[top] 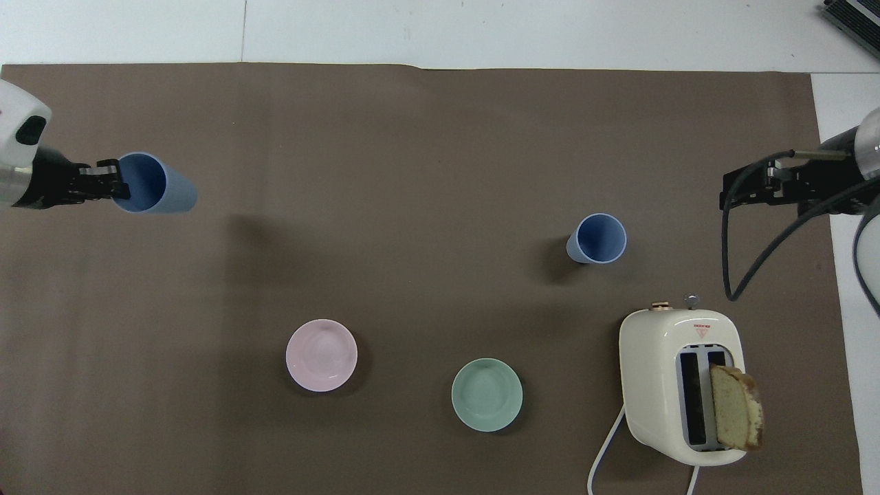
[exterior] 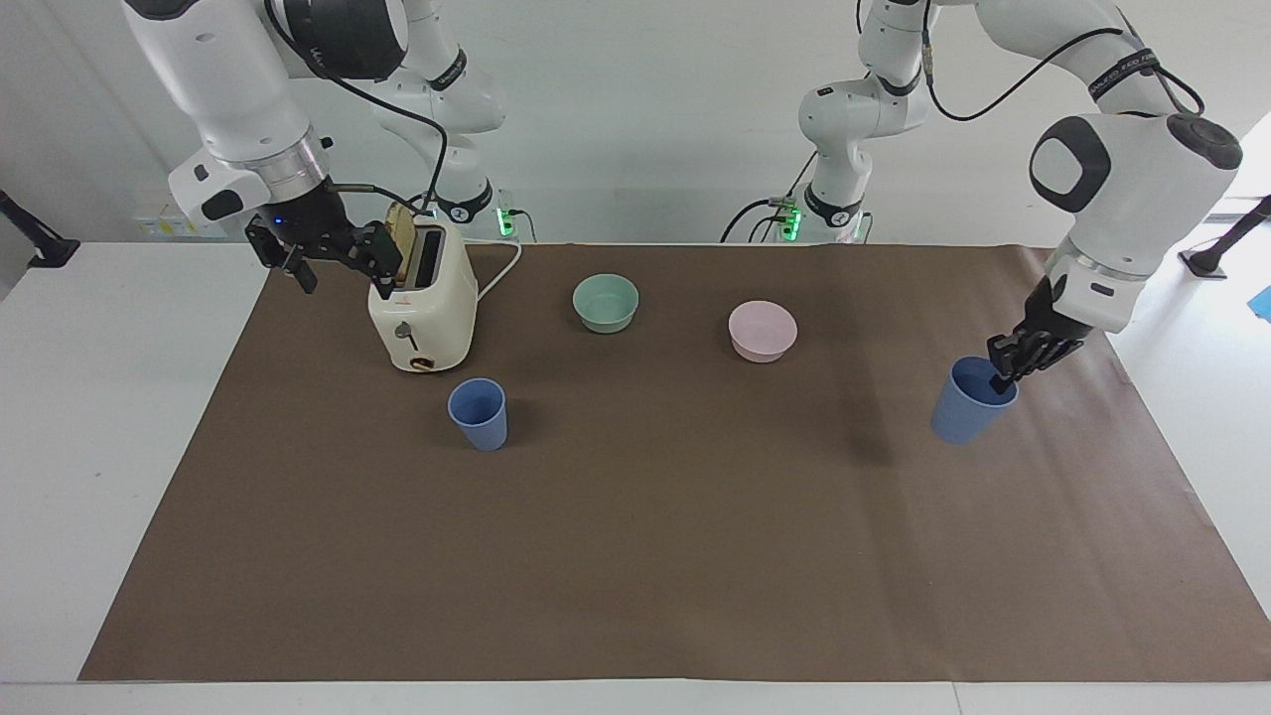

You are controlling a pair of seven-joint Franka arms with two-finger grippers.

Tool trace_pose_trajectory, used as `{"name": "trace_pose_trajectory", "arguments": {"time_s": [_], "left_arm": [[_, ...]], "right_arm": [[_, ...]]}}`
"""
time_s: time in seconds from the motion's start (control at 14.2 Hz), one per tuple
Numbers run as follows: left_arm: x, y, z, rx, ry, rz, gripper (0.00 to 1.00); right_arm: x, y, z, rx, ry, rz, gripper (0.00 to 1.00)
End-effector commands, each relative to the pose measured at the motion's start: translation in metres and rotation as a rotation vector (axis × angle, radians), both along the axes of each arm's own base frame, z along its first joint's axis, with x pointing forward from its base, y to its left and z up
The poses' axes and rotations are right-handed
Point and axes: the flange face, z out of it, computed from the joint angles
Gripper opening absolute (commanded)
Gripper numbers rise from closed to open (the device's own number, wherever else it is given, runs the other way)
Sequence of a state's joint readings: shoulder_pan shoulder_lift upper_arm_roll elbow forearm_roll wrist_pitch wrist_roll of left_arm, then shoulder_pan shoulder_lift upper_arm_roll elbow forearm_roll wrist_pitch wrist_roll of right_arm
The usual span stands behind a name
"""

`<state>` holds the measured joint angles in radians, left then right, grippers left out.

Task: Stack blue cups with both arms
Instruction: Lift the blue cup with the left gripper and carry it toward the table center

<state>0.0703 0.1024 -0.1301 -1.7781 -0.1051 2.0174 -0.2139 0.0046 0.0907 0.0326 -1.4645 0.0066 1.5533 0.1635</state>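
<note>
One blue cup (exterior: 968,409) (top: 157,191) hangs tilted above the brown mat at the left arm's end of the table. My left gripper (exterior: 1005,369) (top: 113,184) is shut on its rim, one finger inside the cup. The other blue cup (exterior: 478,414) (top: 597,238) stands upright on the mat, just farther from the robots than the toaster. My right gripper (exterior: 340,268) (top: 726,192) waits open and holding nothing in the air beside the toaster, over the mat's edge at the right arm's end.
A cream toaster (exterior: 422,308) (top: 677,385) with a bread slice (exterior: 400,233) (top: 735,405) in one slot stands close to the right gripper. A green bowl (exterior: 606,302) (top: 487,394) and a pink bowl (exterior: 763,330) (top: 321,355) sit nearer to the robots, between the arms.
</note>
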Motion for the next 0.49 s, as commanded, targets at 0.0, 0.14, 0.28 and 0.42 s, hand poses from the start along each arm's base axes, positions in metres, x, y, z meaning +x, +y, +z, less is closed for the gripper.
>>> {"name": "trace_pose_trajectory", "arguments": {"time_s": [0.0,0.14,0.28,0.42], "left_arm": [[0.002,-0.073,0.001,0.018,-0.011,0.04,0.0],[-0.005,-0.126,-0.011,0.008,0.002,0.06,0.0],[-0.013,-0.178,-0.027,0.035,-0.007,0.075,0.0],[-0.02,-0.224,-0.049,0.052,-0.026,0.097,0.0]], "right_arm": [[-0.005,-0.003,0.001,-0.003,-0.01,0.017,1.0],[-0.005,-0.003,0.001,-0.003,-0.01,0.017,1.0],[-0.005,-0.003,0.001,-0.003,-0.01,0.017,1.0],[-0.005,-0.003,0.001,-0.003,-0.01,0.017,1.0]]}}
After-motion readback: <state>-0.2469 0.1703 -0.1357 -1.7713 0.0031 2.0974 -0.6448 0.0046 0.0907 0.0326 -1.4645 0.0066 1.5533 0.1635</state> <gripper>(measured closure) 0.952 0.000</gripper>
